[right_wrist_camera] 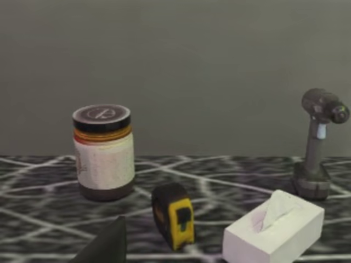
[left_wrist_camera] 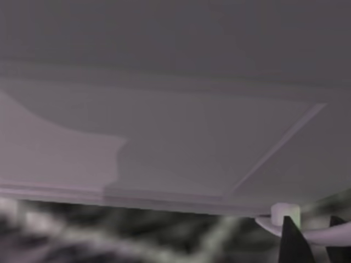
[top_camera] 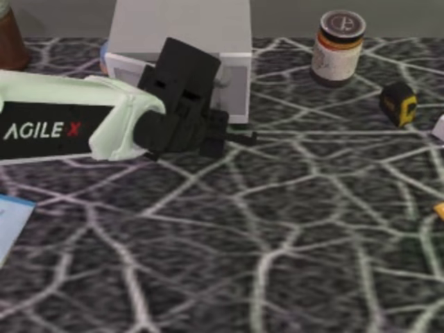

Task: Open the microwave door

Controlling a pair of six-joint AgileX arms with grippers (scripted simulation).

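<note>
The light grey microwave (top_camera: 182,28) stands at the back of the table, left of centre. Its door (top_camera: 236,87) faces the front and fills the left wrist view as a flat pale panel (left_wrist_camera: 175,148). My left gripper (top_camera: 216,84) is pressed up against the door's front, and the arm reaches in from the left. In the left wrist view my left gripper (left_wrist_camera: 313,241) has its two dark fingertips (left_wrist_camera: 290,241) close together on either side of the pale handle strip (left_wrist_camera: 315,233). My right gripper (right_wrist_camera: 175,258) is out of the top view and stays parked, with one dark finger (right_wrist_camera: 109,244) showing.
A labelled jar (top_camera: 337,47) stands at the back right, with a yellow tape measure (top_camera: 398,104) in front of it. A white tissue box (right_wrist_camera: 274,233) and a grey drill (right_wrist_camera: 315,153) are further right. A brown object (top_camera: 10,38) is at the back left, and a blue-white item (top_camera: 10,222) lies at the left edge.
</note>
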